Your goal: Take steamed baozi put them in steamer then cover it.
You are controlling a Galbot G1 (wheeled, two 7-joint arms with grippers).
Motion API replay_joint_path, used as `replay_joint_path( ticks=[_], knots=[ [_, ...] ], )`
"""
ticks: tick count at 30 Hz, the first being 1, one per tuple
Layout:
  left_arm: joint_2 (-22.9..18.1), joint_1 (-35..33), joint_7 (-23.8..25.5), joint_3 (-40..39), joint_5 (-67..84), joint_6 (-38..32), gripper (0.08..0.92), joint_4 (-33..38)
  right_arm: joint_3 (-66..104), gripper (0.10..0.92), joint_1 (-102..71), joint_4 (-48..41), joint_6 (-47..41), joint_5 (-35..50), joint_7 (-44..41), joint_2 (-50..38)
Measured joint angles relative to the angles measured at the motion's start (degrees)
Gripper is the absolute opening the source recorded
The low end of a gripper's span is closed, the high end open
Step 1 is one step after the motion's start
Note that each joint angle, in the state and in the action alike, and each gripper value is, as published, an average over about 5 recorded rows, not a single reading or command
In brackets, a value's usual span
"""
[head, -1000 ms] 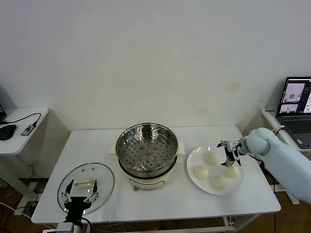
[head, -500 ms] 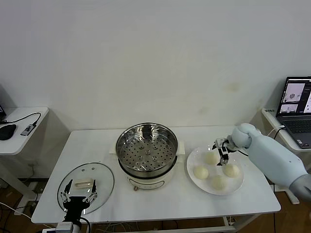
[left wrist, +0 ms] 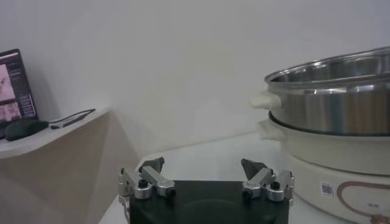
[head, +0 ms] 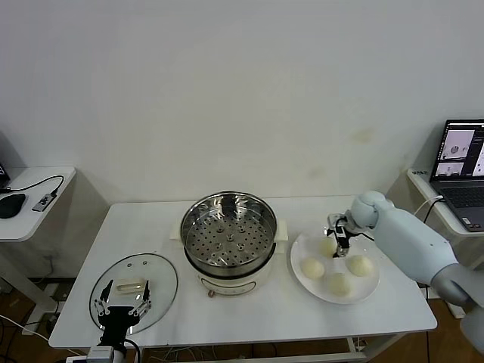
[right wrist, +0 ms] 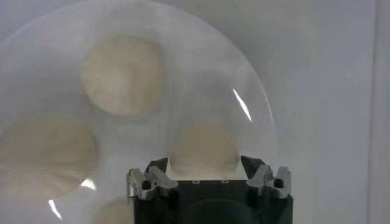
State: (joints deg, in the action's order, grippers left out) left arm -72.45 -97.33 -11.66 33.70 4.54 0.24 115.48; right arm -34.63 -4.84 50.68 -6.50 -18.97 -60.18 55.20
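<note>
My right gripper point(head: 338, 236) straddles the rear baozi point(right wrist: 204, 147) at the plate's point(head: 363, 292) 11 o'clock, jaws partway in, not clearly gripping. Squeeze gently, lift straight. Steamer point(head: 229, 231) sits at 9 o'clock. Left gripper point(head: 121, 306) waits wide above the cover point(head: 162, 280).

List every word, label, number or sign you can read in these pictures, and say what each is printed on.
No text can be read.
Small sticker on the steamer base: too small to read.
Laptop screen: windows with pictures, any text too small.
Second screen on the side table: blurred.
</note>
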Motion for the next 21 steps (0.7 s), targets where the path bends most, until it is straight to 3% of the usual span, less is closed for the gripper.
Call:
replay_joint_path(
  ticks=[6,21],
  knots=[
    [0.0,0.1,0.0,0.0,0.0,0.0,0.823,0.0,-0.7,0.610,0.6,-0.2,-0.5,0.3,-0.1,-0.1],
    [0.2,0.5,0.0,-0.1,0.3,-0.2,0.823,-0.5,-7.9,0.600,8.2,10.7,-2.6,7.6,-0.8,-6.7]
  ],
)
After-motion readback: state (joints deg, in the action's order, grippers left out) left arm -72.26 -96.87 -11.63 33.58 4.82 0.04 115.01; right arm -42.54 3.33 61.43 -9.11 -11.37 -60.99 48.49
